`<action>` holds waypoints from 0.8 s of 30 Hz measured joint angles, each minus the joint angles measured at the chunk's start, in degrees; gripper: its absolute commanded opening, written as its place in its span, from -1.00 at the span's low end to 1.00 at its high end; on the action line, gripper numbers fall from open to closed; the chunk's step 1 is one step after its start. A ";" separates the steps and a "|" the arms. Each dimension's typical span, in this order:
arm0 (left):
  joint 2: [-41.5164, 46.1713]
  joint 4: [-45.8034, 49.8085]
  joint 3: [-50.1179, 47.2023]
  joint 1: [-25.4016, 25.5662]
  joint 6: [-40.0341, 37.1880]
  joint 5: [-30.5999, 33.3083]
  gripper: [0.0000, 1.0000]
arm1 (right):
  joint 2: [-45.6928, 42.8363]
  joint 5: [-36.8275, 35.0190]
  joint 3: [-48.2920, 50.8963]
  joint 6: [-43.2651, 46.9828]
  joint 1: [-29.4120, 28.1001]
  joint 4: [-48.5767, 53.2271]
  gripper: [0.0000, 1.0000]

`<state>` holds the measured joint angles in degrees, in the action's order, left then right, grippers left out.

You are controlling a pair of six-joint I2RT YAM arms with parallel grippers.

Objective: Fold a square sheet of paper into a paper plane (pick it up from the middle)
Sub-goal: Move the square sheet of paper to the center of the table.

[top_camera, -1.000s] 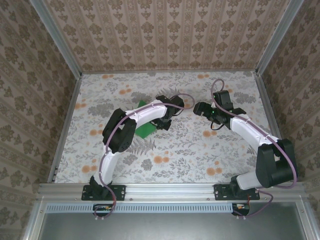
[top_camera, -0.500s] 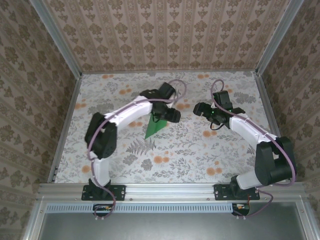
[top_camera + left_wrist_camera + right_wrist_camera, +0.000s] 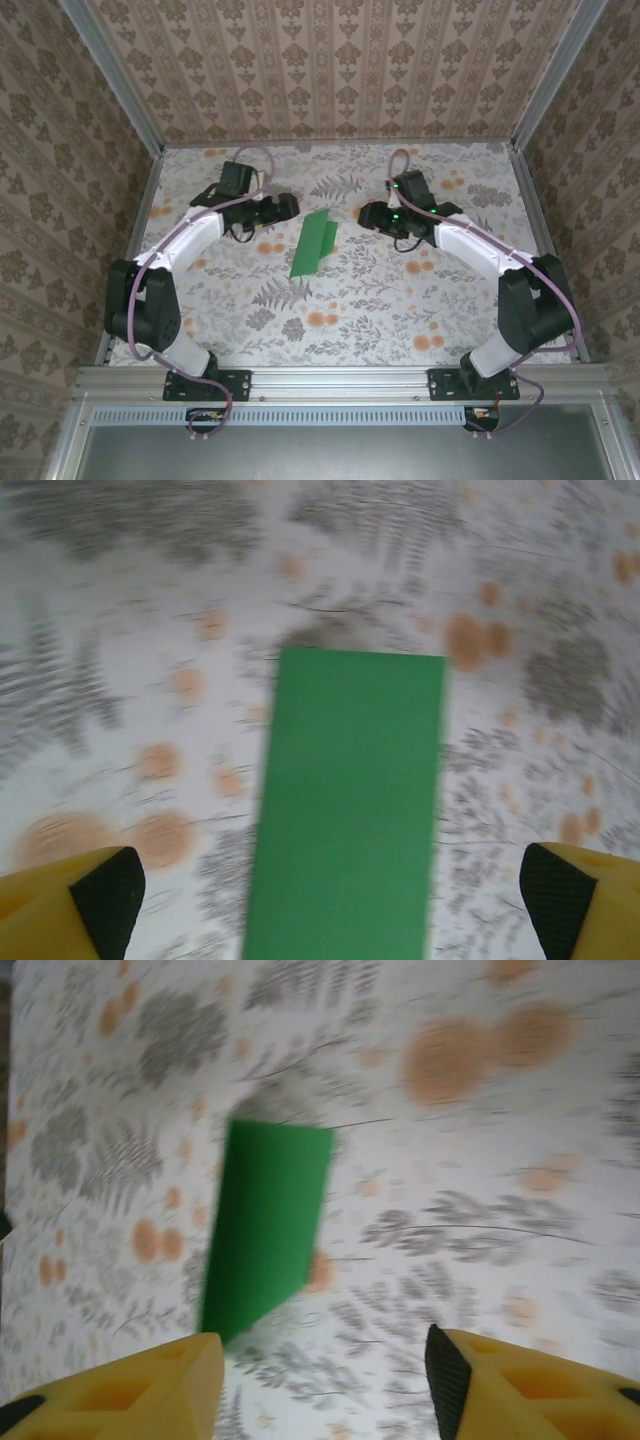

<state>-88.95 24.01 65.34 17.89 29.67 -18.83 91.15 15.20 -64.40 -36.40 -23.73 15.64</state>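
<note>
**Overhead view.** The green paper point(image 3: 314, 243) lies flat on the flower-patterned table point(image 3: 400, 300), near the middle and a little toward the far side. It is folded into a long narrow strip with a shorter flap along its right side. The far end is square, and the near end is about as wide. The left gripper point(image 3: 290, 205) stands off the strip's far-left and the right gripper point(image 3: 364, 215) off its far-right. The paper lies between them, apart from both. This view also gives the full reach of both arms, the wallpapered walls point(image 3: 330, 70) of the enclosure and the metal rail point(image 3: 340, 380) that carries the bases.

**Left wrist view.** This view supplies the finger spacing, which the overhead is too coarse to give. Two yellow fingers point(image 3: 60, 910) with black pads sit at opposite lower corners, spread wide. Nothing is clamped between them, and the strip runs along the table under the gap (the picture is smeared, so whether the tips touch the cloth cannot be told). Finding: released. The strip's square end points away from the camera.

**Right wrist view.** Two yellow fingers point(image 3: 140, 1390) stand part-way apart with nothing gripped in the gap. The strip lies ahead and to the left, with the flap's slanted end nearest them. Finding: released, nothing held.

**Count.**
- Green paper: one piece
- Arms: two
- Grippers: two
- Fingers seen: four, two in each wrist view
</note>
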 measured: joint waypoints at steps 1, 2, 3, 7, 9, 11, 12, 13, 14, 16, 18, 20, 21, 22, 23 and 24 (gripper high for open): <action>0.98 0.11 -1.40 -1.55 0.22 0.59 1.00 | 1.40 -0.02 -1.75 -0.17 -2.14 0.02 0.02; 1.97 0.20 -2.67 -3.10 0.39 1.14 1.00 | 2.82 0.00 -3.41 -0.37 -4.26 0.02 0.00; 2.75 0.24 -3.56 -4.28 0.44 1.62 1.00 | 4.15 -0.04 -4.94 -0.52 -6.08 0.07 -0.03; 5.95 0.76 -6.67 -8.94 1.31 3.28 1.00 | 11.32 -0.61 -12.52 -1.33 -13.25 1.01 -0.13; 7.08 0.85 -8.13 -10.95 1.90 3.85 1.00 | 15.23 -1.09 -16.39 -1.53 -15.89 2.01 -0.17; 8.13 0.90 -9.81 -12.92 2.49 4.24 1.00 | 19.39 -1.55 -20.44 -1.79 -18.05 3.54 -0.18; 8.46 0.94 -10.34 -13.51 2.58 4.39 1.00 | 21.00 -1.81 -22.08 -1.79 -18.69 4.42 -0.18; 8.74 1.01 -10.91 -14.01 2.73 4.55 1.00 | 23.06 -2.45 -24.24 -1.81 -19.37 5.77 -0.18; 8.98 1.11 -11.32 -14.27 2.78 4.68 1.00 | 24.87 -3.04 -26.21 -1.79 -19.87 7.06 -0.18; 9.20 1.29 -11.63 -14.40 2.82 4.74 1.00 | 28.26 -4.15 -29.86 -1.75 -20.63 9.73 -0.19; 9.22 1.31 -11.72 -14.45 2.82 4.74 1.00 | 30.91 -4.79 -32.61 -1.73 -21.09 12.00 -0.19; 9.22 1.29 -11.74 -14.51 2.86 4.72 1.00 | 33.42 -5.29 -35.01 -1.51 -21.38 14.29 -0.19; 9.22 1.27 -11.74 -14.53 2.91 4.74 1.00 | 34.23 -5.44 -35.67 -1.40 -21.46 14.95 -0.19; 9.22 1.27 -11.78 -14.56 2.93 4.72 1.00 | 35.08 -5.60 -36.24 -1.29 -21.53 15.89 -0.19; 9.22 1.25 -11.87 -14.56 2.93 4.70 1.00 | 35.67 -5.66 -36.54 -1.09 -21.55 16.65 -0.19; 9.22 1.25 -11.96 -14.56 2.93 4.68 1.00 | 36.17 -5.75 -36.83 -0.90 -21.55 17.38 -0.19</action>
<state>-79.72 25.26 53.39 3.33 32.60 -14.15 127.33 9.45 -101.23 -37.30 -45.28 33.01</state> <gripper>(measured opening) 0.999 0.406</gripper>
